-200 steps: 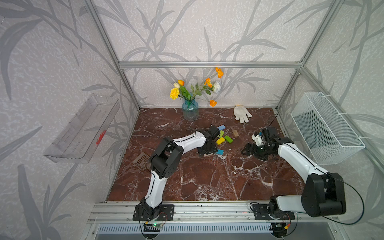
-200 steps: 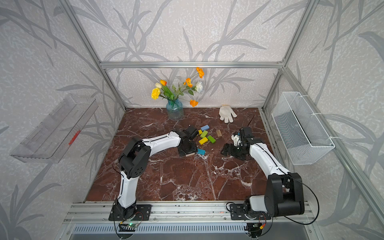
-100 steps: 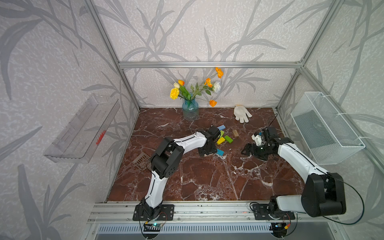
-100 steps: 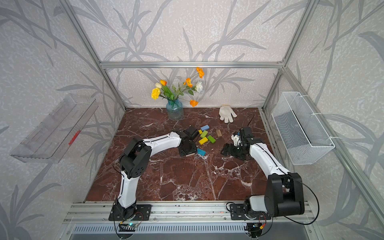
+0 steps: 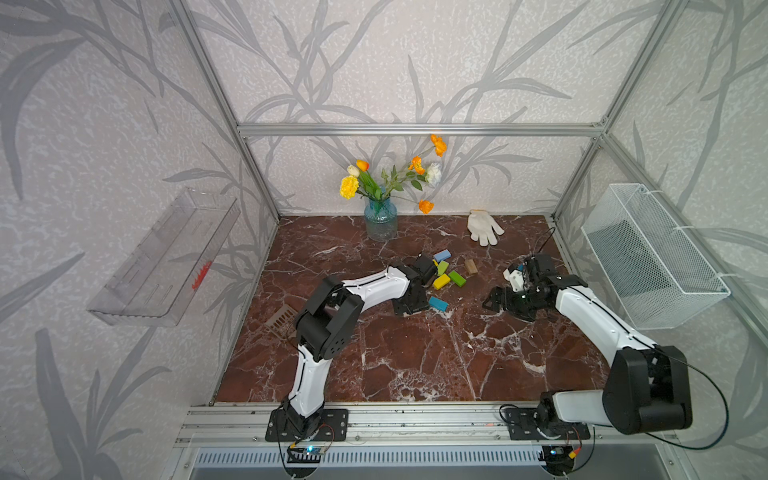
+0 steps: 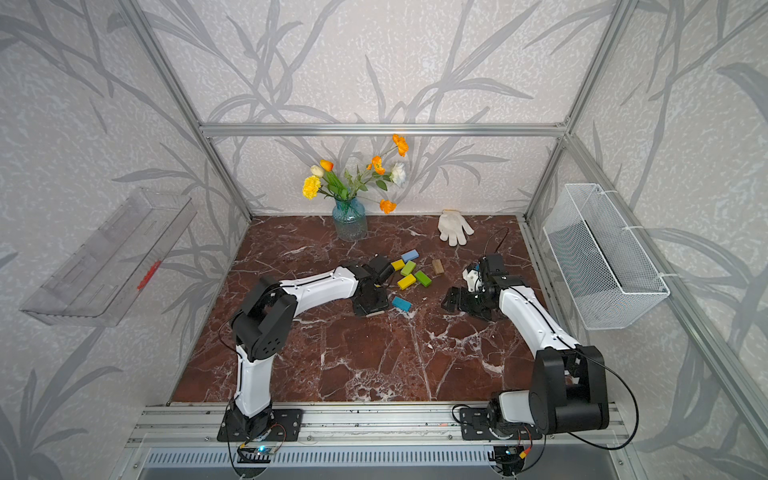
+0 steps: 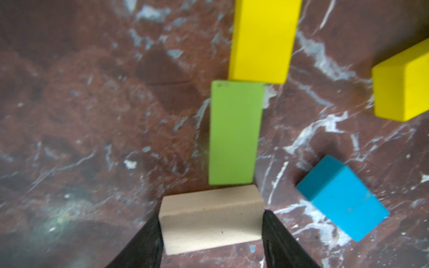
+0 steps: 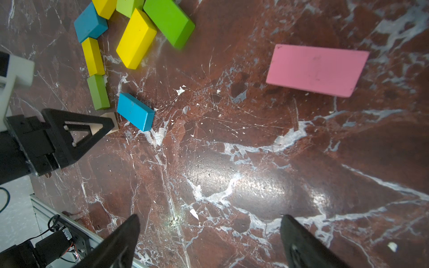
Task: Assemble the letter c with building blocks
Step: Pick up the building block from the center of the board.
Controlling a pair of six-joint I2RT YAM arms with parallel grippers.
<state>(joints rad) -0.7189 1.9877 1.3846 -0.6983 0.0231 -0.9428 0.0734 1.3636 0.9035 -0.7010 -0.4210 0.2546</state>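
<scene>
Gripping the tan block (image 7: pixel 210 222) is the left end effector (image 7: pixel 211 214); the right end effector (image 8: pixel 210 217) gapes empty.

vase of flowers (image 5: pixel 380 222) | white glove (image 5: pixel 484 226) | wire basket (image 5: pixel 665 270) | clear tray (image 5: pixel 166 257) | marble table (image 5: pixel 415 357)

L end effector (image 7: pixel 211 214) low, gripping tan block (image 7: pixel 209 224); R end effector (image 8: pixel 210 217) spread wide.

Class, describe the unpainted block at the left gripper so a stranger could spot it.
On the red marble table, follow the left arm to the left gripper. Between its fingers lies the plain tan block, at the end of a light green block. Unlike its painted neighbours, it is bare pale wood.
</scene>
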